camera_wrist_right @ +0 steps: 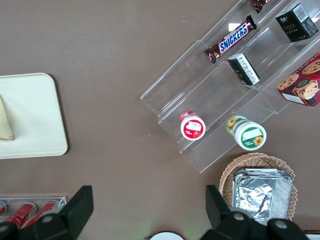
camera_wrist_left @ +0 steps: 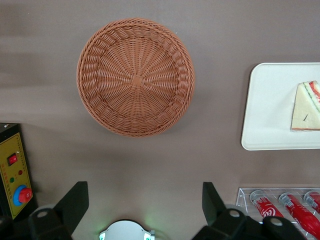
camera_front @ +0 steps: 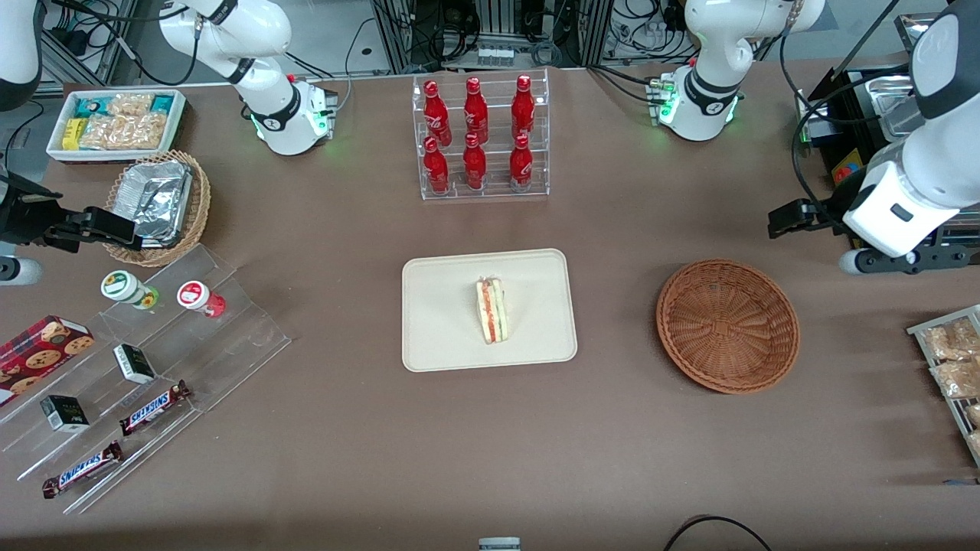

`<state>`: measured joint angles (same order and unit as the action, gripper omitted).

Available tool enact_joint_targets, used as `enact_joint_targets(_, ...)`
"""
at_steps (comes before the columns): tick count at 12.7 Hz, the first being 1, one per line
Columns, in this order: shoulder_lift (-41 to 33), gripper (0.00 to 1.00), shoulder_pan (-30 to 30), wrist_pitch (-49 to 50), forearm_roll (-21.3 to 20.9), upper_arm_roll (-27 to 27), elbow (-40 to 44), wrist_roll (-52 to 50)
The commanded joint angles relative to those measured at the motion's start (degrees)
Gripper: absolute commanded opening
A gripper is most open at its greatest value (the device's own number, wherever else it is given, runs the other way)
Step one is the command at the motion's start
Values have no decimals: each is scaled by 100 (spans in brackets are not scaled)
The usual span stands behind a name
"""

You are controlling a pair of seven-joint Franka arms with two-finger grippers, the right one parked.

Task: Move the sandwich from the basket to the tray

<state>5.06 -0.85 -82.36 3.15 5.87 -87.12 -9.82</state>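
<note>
Brown table (camera_front: 321,459), cabled equipment racks (camera_front: 498,30)

My gripper (camera_wrist_left: 142,202) hangs high over the working arm's end of the table, fingers spread wide with nothing between them. The sandwich (camera_front: 492,310), a small wedge of pale bread with red and green filling along its cut edge, stands on the tray (camera_front: 440,344) just past its centre toward three o'clock in the front view. The tray is a flat cream rectangle with rounded corners, mid-table. At three o'clock from it, well apart, sits the basket (camera_front: 727,325), a round, shallow, reddish-brown wicker bowl, upright and holding nothing.
</note>
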Motion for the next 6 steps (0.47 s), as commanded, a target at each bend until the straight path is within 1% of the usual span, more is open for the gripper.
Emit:
enact_joint_targets(1,-251,100,112,281,-7,72,-52,199)
enact_joint_targets(3,-373,100,313,605,-8,63,63,524)
enact_joint_targets(6,-532,100,323,765,-16,11,20,578)
